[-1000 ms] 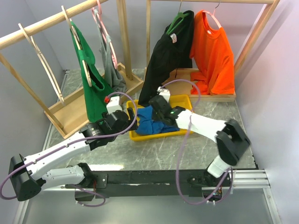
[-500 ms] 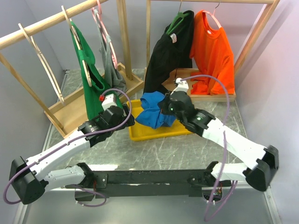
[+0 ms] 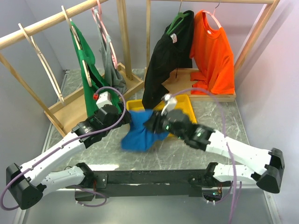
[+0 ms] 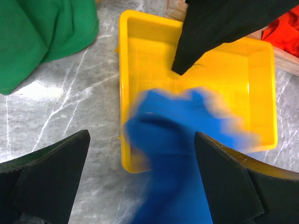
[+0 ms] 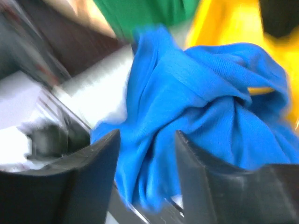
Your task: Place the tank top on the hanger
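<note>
The royal-blue tank top [image 3: 139, 136] is a bunched, motion-blurred heap hanging over the yellow tray's front left corner and the marble. My right gripper [image 3: 153, 124] is at its right side. In the right wrist view its jaws stand apart [image 5: 147, 163], with loose blue folds [image 5: 187, 116] between them, not pinched. My left gripper [image 3: 125, 118] hovers just left of the cloth. It is wide open [image 4: 140, 186], and the blue fabric [image 4: 177, 154] shows below and between its fingers. An empty pale wooden hanger [image 3: 46, 65] hangs on the left rail.
The yellow tray [image 3: 187, 101] sits mid-table, also seen in the left wrist view [image 4: 140, 46]. A green tank top [image 3: 91, 88] and a grey one [image 3: 112, 70] hang on the left rack. On the right rack hang a black garment [image 3: 163, 60] and an orange shirt [image 3: 215, 51].
The right arm swung the tank top out of the tray, up and then toward the near left, and its jaws have parted. The left gripper shifted slightly left and stayed open.
</note>
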